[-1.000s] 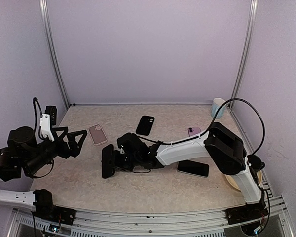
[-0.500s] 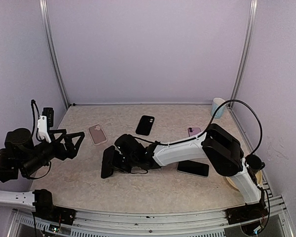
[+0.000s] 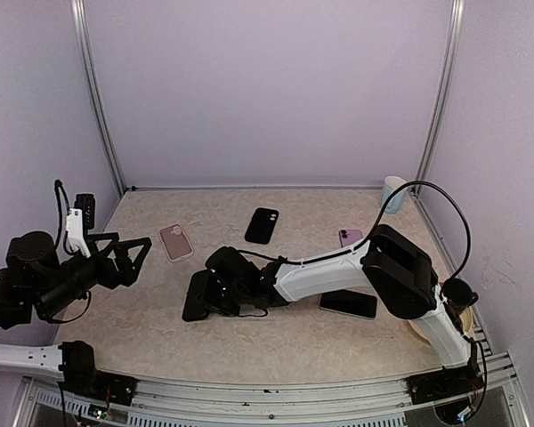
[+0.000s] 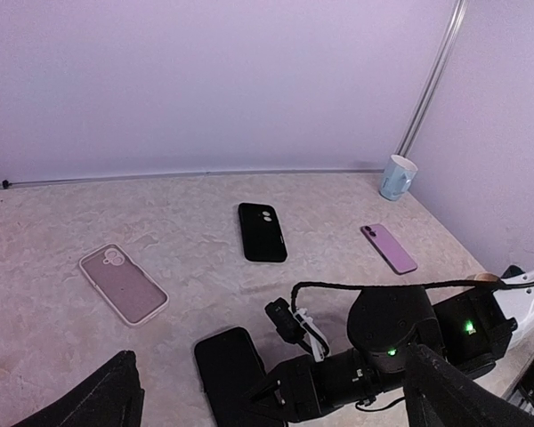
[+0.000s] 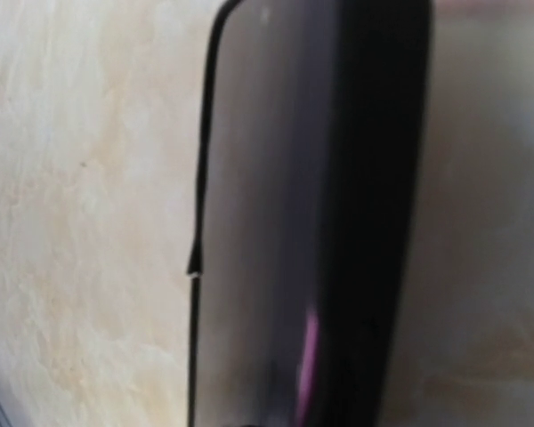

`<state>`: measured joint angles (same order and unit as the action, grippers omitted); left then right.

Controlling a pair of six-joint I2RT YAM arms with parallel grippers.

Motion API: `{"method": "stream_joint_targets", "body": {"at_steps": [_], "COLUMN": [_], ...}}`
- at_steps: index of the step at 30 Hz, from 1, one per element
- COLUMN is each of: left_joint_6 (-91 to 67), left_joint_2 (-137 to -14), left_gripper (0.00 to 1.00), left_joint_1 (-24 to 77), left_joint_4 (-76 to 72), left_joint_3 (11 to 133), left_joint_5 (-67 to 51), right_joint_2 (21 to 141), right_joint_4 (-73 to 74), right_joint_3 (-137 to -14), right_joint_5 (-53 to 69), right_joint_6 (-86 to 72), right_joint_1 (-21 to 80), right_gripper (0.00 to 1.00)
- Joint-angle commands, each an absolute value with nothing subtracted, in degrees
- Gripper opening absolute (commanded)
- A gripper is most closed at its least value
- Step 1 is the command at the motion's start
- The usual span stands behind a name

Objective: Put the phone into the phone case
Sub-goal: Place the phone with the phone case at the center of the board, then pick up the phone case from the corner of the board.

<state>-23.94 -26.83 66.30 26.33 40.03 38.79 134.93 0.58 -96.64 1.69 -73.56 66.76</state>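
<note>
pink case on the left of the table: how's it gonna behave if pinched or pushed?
The pink case lies flat, hollow side up, with a thin rim: probably light, likelier to slide over the table than tip. It looks like a soft matte shell, so it may flex when pinched across its sides.

Item 1: pale blue ceramic mug (image 3: 393, 193) (image 4: 397, 176), upright, far right corner of table, beside right post.
Item 2: beige marbled table top (image 3: 338, 347) (image 4: 187, 200).
Item 3: plain lilac wall panels (image 3: 267, 89), three sides.
Item 4: aluminium frame posts (image 3: 101, 107), back corners.
Item 5: tan round dish (image 3: 421, 331), near right edge, mostly hidden.
</note>
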Motion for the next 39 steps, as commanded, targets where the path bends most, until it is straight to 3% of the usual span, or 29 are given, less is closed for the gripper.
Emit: {"method": "stream_joint_targets", "body": {"at_steps": [1,17,26,31,39], "left_joint_6": [-23.99,-26.51,-29.50,-29.70,-25.75], "left_joint_2": [-23.57,-26.04,-28.80,-31.20,-38.06], "left_gripper": [0.99,0.99,0.99,0.99,0.99], "left_joint_1": [66.11,66.09,66.11,66.32,69.55], "left_joint_4": [26.47,25.74,25.37,21.92,11.51], "left_joint_3": [39.31,39.05,38.15,36.66,33.06], "left_joint_5": [37.68,37.75,38.41,39.19,44.27], "right_joint_2": [133.33,123.08,114.22,106.87,94.17], "right_joint_4": [2.57,9.93,21.78,20.71,14.27], "right_joint_3": [-95.38,-86.49,-86.47,-80.15,-65.31], "right_joint_5": [-1.03,-11.44,-27.01,-33.96,-33.96], "right_joint_6": [-73.09,-66.93,-47.89,-36.75,-17.19], "right_joint_1": [67.76,67.89,68.11,68.34,67.55], "right_gripper": [0.30,0.43,0.69,0.97,1.00]}}
